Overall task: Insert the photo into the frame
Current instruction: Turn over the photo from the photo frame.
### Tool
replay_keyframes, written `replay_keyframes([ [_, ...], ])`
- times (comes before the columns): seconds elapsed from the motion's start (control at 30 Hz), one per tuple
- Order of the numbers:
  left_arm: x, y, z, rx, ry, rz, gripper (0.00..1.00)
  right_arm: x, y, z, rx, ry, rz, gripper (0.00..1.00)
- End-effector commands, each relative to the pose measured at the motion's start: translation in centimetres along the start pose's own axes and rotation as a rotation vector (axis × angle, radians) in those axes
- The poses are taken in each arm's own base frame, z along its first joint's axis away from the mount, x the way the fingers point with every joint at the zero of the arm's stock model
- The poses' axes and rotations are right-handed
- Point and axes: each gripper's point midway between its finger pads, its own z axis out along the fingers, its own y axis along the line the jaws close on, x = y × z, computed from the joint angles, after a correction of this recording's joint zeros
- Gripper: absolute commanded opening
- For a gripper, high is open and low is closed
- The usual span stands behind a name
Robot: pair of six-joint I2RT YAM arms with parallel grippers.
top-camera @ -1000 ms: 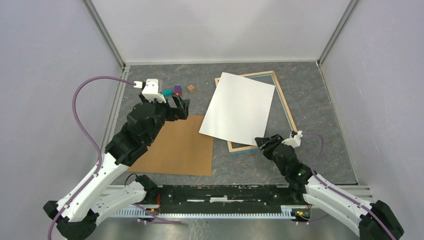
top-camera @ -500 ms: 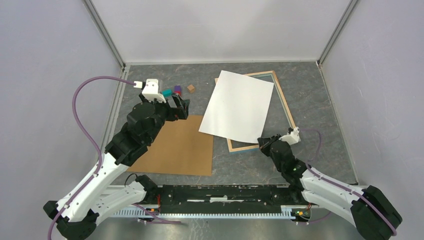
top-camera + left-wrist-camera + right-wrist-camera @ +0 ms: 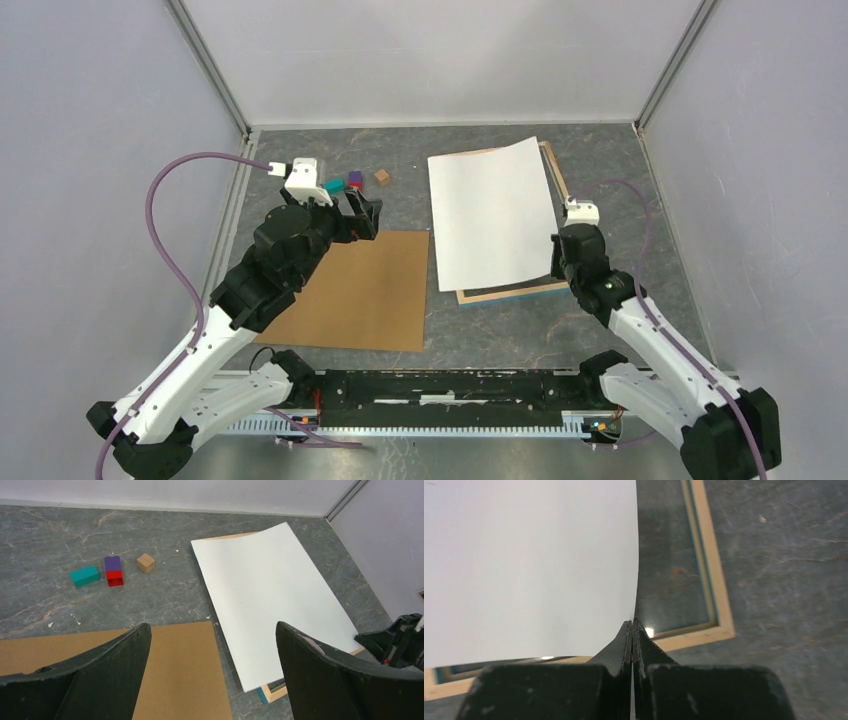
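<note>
The photo lies white back up, its picture side hidden, over the frame. Only the frame's pale wood near rail, right rail and a strip of its back rail show. My right gripper is shut on the photo's near right corner. In the right wrist view the photo's right edge curves down into the closed right gripper, lifted a little off the frame. My left gripper hangs open above the floor, to the left of the photo, holding nothing. A blue-edged corner of the frame peeks out.
A brown backing board lies flat left of the frame, under my left arm. A teal block, a purple and red block and a small wooden cube sit at the back left. Grey walls close the table in.
My right gripper shut on the photo's near right corner and swung right and back. The photo turned with it, now lying nearly square over the frame. The left arm stayed still.
</note>
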Motion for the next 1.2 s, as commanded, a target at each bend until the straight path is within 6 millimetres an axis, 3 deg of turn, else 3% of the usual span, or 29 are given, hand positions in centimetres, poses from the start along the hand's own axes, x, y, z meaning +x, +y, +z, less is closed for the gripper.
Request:
replay_keyframes([
  [0.0, -1.2, -0.7, -0.1, 0.023, -0.035, -0.067, 1.0, 1.6, -3.3, -0.4, 0.067, 0.19, -0.236, 0.0],
  [0.27, -1.3, -0.8, -0.2, 0.03, -0.037, -0.071, 1.0, -1.2, -5.4, -0.1, 0.176, 0.092, -0.198, 0.0],
  [0.7, -1.3, -0.8, -0.2, 0.027, -0.037, -0.071, 1.0, -1.5, -8.4, -0.3, 0.362, -0.056, -0.044, 0.0],
  [0.97, -1.0, -0.9, 0.0, 0.029, -0.027, -0.071, 1.0, -1.2, -8.4, -0.3, 0.359, -0.092, 0.006, 0.0],
  [1.17, -0.8, -0.9, 0.2, 0.026, -0.021, -0.07, 1.0, -1.1, -6.7, 0.7, 0.276, -0.146, 0.109, 0.0],
])
